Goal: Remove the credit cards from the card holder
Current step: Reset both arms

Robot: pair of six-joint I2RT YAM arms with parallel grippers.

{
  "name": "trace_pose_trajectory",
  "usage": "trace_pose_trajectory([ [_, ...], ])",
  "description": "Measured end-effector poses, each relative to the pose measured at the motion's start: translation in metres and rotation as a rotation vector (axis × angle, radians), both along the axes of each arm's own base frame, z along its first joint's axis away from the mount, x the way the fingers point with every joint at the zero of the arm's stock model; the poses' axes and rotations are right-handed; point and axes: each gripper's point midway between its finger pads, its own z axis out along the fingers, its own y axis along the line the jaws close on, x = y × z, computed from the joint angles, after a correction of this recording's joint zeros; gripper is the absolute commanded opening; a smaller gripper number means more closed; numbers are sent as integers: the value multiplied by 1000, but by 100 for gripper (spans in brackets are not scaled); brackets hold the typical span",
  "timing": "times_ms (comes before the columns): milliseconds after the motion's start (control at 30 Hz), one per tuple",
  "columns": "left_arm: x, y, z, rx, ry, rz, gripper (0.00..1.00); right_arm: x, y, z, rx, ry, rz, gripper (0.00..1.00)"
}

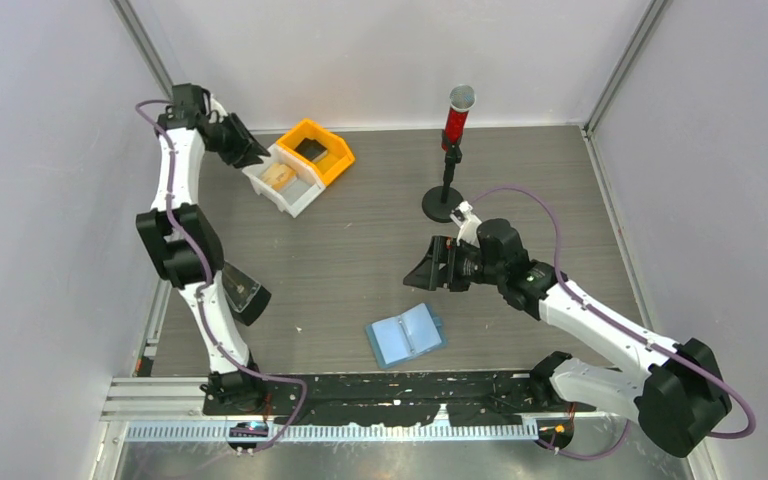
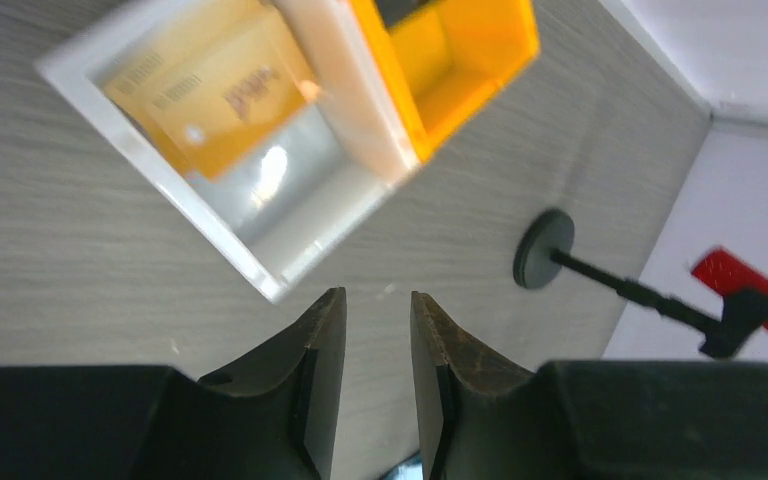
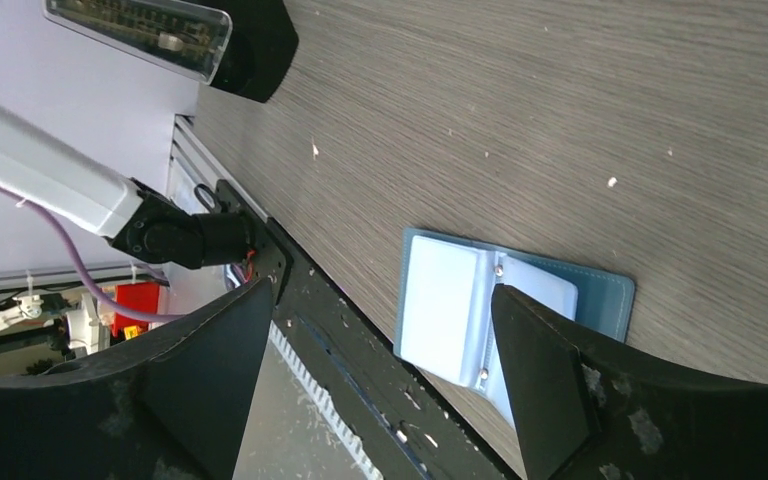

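The light-blue card holder point(image 1: 406, 334) lies open on the table near the front edge, with no card showing in it. It also shows in the right wrist view point(image 3: 460, 300). The orange-tan card point(image 1: 280, 176) lies in the white bin point(image 1: 298, 200), and the dark card point(image 1: 310, 148) lies in the orange bin point(image 1: 335, 165). My left gripper point(image 1: 258, 158) hangs by the white bin's left side, open a little and empty point(image 2: 378, 300). My right gripper point(image 1: 422, 272) is open wide and empty point(image 3: 382, 292), above and behind the card holder.
A black stand point(image 1: 444, 205) holding a red cylinder point(image 1: 456, 118) stands at the back centre; its base shows in the left wrist view point(image 2: 545, 248). Grey walls close in the table on three sides. The black mounting rail point(image 1: 400, 395) runs along the front edge.
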Motion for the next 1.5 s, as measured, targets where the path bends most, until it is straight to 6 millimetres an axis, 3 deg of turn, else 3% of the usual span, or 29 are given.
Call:
trace_pose_trajectory([
  [167,-42,-57,40,17,-49,-137,35,-5,-2,-11,-43,31,2,87],
  [300,-94,-109,58,5,-64,-279,38,-22,6,-18,-106,32,38,88],
  [467,-158,-138,65,-9,-65,-386,44,-46,28,-18,-150,-3,104,89],
  [633,-217,-138,66,-5,-91,-433,51,-75,46,-43,-238,14,166,90],
  [767,-260,-135,60,2,-116,-438,87,-83,59,-60,-312,10,189,90],
  [867,-283,-134,52,2,-122,-435,99,-81,63,-73,-372,0,178,90],
  [1267,-314,-121,13,64,-95,-390,99,-65,61,-118,-575,-22,134,90],
  [1500,-316,-118,10,78,-114,-382,99,-68,63,-133,-647,-26,145,88],
])
